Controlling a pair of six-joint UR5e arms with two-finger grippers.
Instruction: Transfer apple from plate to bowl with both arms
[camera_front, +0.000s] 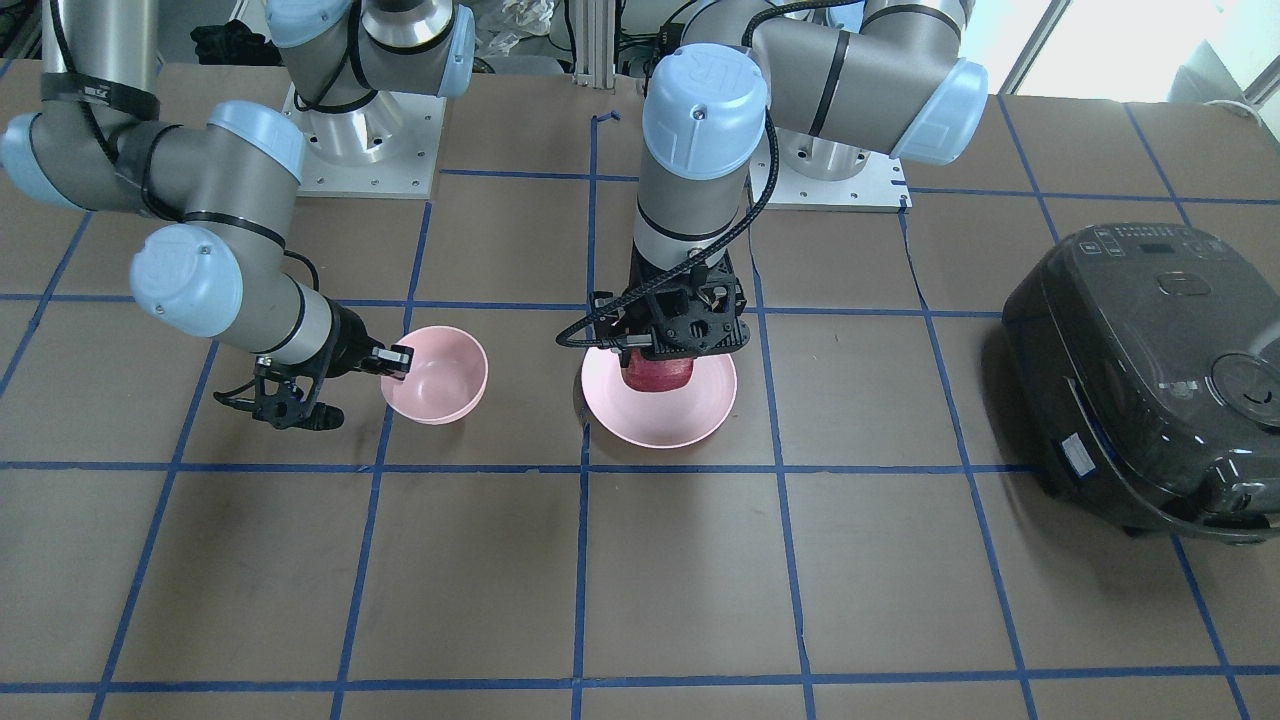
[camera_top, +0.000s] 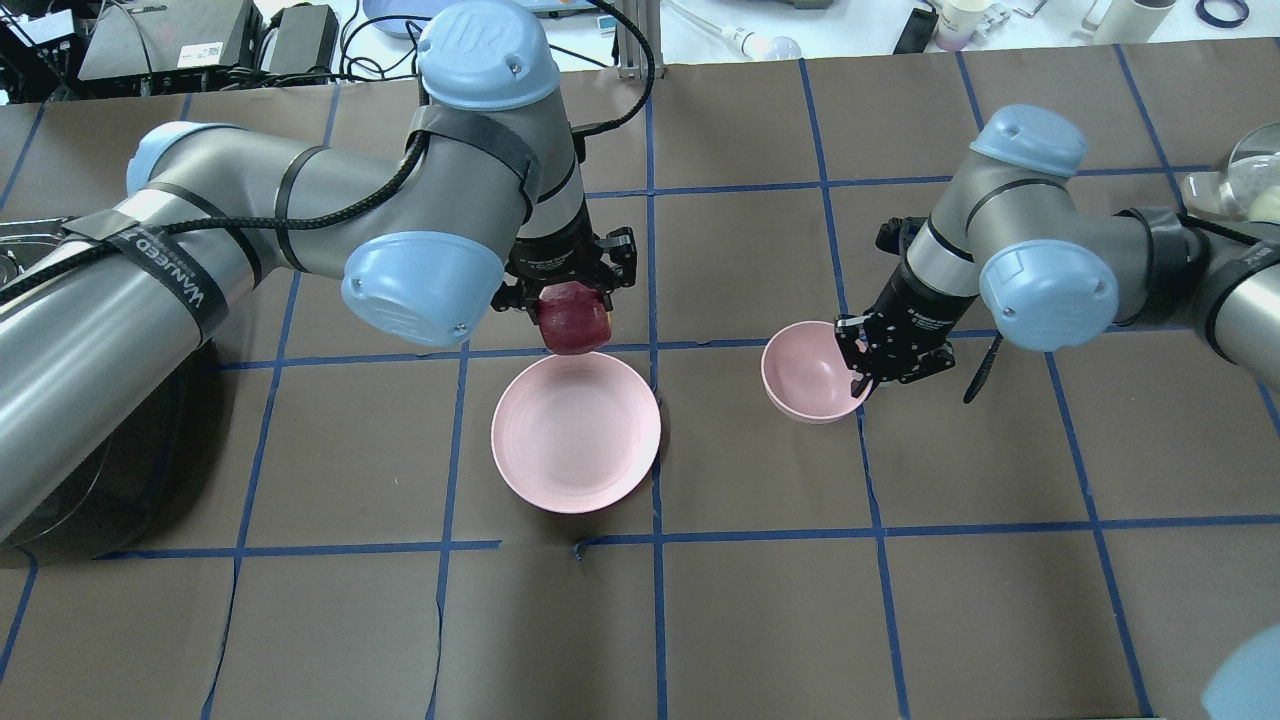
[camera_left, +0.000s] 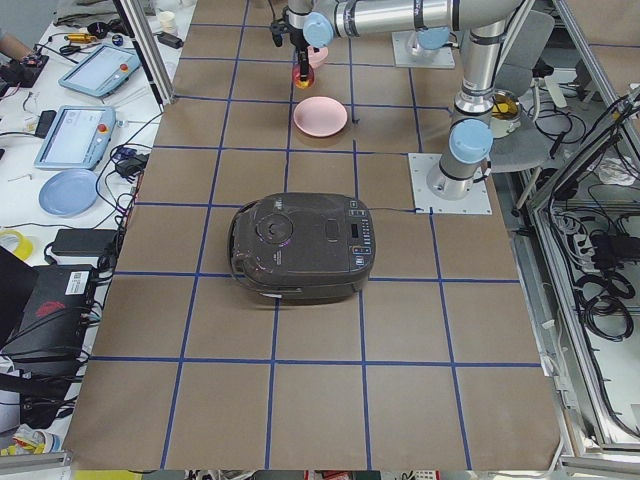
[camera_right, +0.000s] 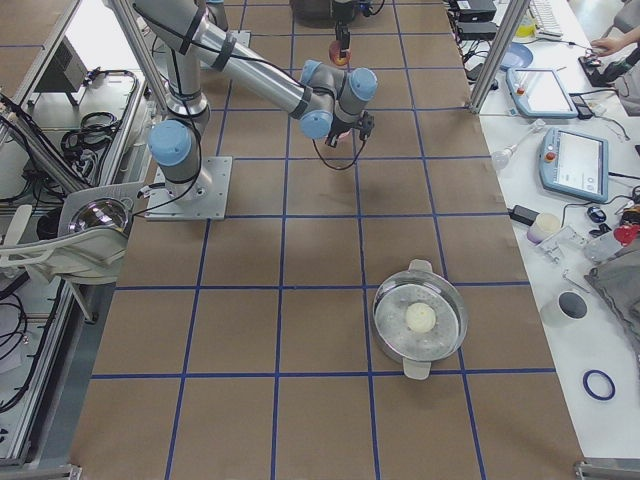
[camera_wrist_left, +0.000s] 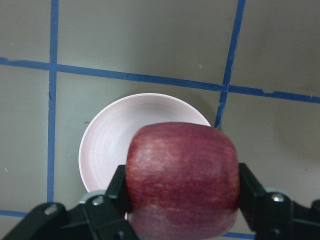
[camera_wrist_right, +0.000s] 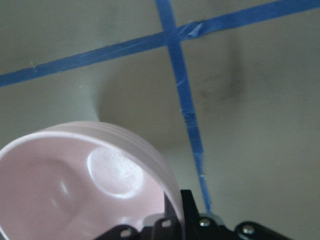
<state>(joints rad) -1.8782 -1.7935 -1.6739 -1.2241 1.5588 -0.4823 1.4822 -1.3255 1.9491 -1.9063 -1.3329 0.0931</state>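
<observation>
My left gripper (camera_front: 660, 362) is shut on the dark red apple (camera_front: 660, 377) and holds it a little above the far part of the pale pink plate (camera_front: 660, 425). In the left wrist view the apple (camera_wrist_left: 182, 175) sits between both black fingers (camera_wrist_left: 117, 192), with the plate (camera_wrist_left: 107, 145) below it. In the overhead view the apple (camera_top: 573, 318) hangs over the plate's (camera_top: 575, 440) rim farthest from the robot. My right gripper (camera_top: 862, 383) is shut on the rim of the small pink bowl (camera_top: 805, 372). In the right wrist view the empty bowl (camera_wrist_right: 75, 180) looks tilted.
A dark grey rice cooker (camera_front: 1150, 390) stands on my left end of the table, also in the exterior left view (camera_left: 300, 245). A steel pot (camera_right: 420, 320) with a white ball in it stands far out on my right. Blue tape lines grid the brown table.
</observation>
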